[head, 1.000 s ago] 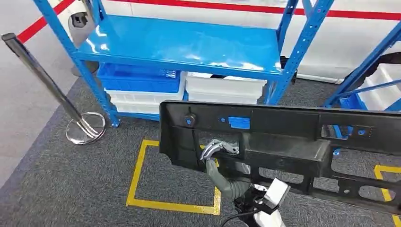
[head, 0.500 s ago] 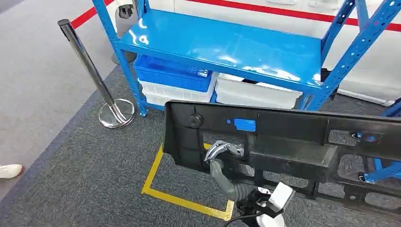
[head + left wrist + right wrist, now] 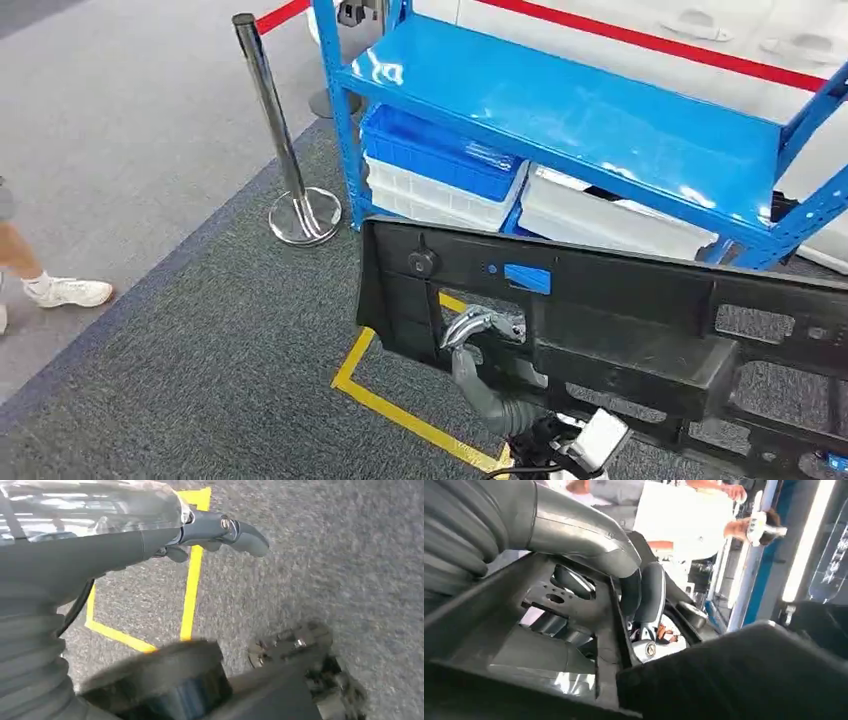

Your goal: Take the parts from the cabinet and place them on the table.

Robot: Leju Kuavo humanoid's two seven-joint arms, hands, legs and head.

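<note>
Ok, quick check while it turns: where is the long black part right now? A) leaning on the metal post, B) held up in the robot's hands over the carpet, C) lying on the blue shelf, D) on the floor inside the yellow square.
B: the long black part is off the shelf, with the left hand open and empty and the right hand hooked through its frame.

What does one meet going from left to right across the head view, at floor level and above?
White sneaker of a person → chrome barrier post with round base → blue metal shelving rack → long black plastic part, carried in front of the rack.
</note>
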